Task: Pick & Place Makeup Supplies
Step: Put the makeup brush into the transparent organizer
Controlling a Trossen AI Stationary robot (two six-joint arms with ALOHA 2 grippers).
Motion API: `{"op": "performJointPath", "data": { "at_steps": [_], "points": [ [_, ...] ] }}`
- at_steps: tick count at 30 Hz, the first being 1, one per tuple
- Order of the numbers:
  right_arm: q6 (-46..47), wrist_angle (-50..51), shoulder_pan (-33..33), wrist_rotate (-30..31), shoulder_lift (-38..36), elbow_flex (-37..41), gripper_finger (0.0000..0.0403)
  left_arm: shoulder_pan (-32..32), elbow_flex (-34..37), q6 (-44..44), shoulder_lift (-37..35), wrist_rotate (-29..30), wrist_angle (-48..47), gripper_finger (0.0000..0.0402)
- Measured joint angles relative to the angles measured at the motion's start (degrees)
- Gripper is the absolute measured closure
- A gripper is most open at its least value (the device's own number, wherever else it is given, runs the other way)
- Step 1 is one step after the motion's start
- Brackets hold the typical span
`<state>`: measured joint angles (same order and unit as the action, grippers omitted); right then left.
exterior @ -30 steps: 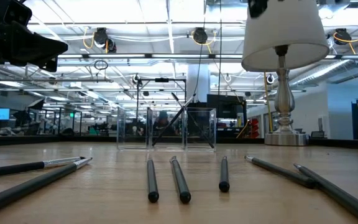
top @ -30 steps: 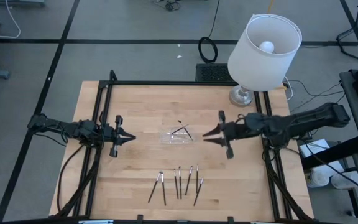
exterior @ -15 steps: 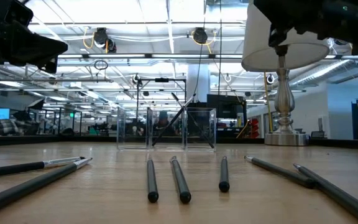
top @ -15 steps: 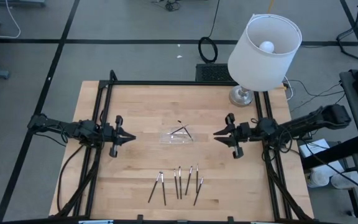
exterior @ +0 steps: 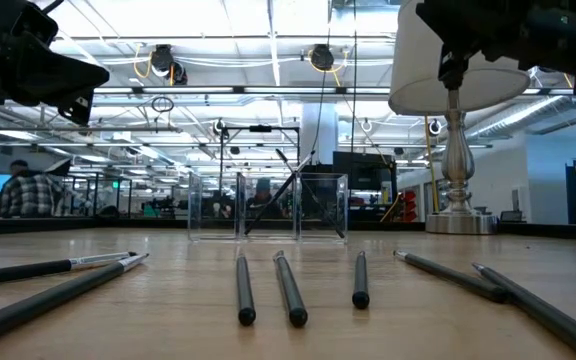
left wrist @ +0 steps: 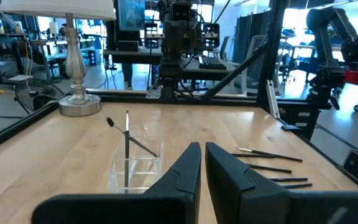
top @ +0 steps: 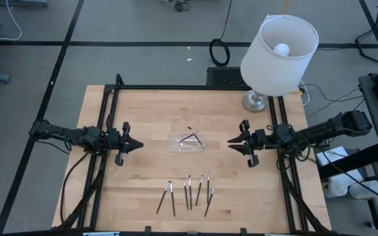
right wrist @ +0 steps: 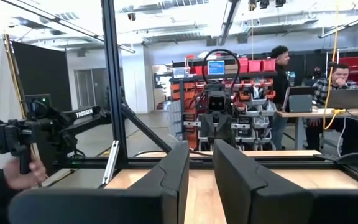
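Our right end effector [top: 231, 141] has backed away from the tray [top: 186, 144], jaws narrowly apart and empty; sticks [top: 188, 193] remain unpicked.

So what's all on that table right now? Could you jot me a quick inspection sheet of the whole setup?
Surface: wooden table, black frame around it.
Job's things: makeup sticks lying loose near the front edge; two more stand in the clear tray at the middle.
Clutter: table lamp at the back right corner.
Grippers: left gripper and right gripper hang at either side of the tray, both empty, fingers slightly apart.
Cables: black cable loop on the floor behind the table.
Surroundings: workshop room; people at desks far behind.
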<state>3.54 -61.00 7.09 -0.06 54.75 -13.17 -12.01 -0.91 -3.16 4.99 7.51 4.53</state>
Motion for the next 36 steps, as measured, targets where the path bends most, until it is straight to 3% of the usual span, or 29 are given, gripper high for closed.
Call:
{"op": "performJointPath", "data": {
  "at_steps": [11,18,22,26,32,36],
  "points": [
    [-7.7,0.0,0.0,3.3,0.3,0.0,0.0338,0.0,0.0,-1.4,0.0,-0.2,11.4,0.0371],
    [-10.0,0.6,0.0,4.5,0.3,0.0,0.0338,0.0,0.0,-6.5,0.0,-2.0,11.8,0.0371],
    [-10.3,1.6,0.0,7.9,0.3,0.0,0.0338,-0.3,0.0,-13.9,0.3,-5.8,6.4,0.0371],
    [-10.3,2.1,0.0,9.2,0.5,0.0,0.0338,-0.3,0.0,-14.9,2.0,-3.9,6.7,0.0371],
    [-10.3,2.1,0.0,9.1,0.5,0.0,0.0338,-1.9,0.0,-19.4,8.4,-9.1,6.6,0.0371],
    [-10.3,2.2,0.0,9.1,0.5,0.0,0.0338,-3.1,0.0,-19.5,13.3,-3.7,12.9,0.0371]
  ]
}}
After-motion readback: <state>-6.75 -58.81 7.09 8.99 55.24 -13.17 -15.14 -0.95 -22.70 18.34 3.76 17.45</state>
